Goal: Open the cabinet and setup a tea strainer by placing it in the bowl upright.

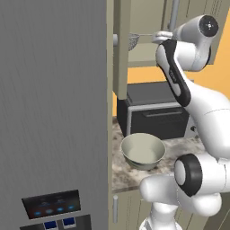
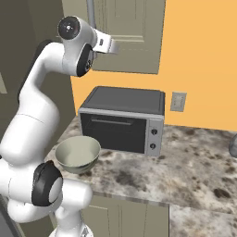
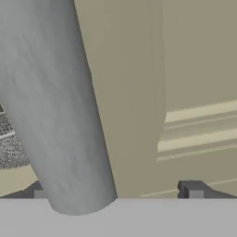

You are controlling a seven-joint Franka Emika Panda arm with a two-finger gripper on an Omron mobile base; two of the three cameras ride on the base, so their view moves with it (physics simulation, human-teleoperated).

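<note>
Wire-mesh tea strainer [image 1: 134, 41], smooth ceramic bowl [image 1: 142, 151]

tea strainer [image 1: 133, 41] half behind cabinet door [image 1: 121, 49]

No readable text, labels or numbers anywhere, fridge panel [image 1: 52, 204] shows blue lights (illegible)

arm: raised high, reaching forward | gripper [image 3: 115, 190]: jaws spread wide
</note>
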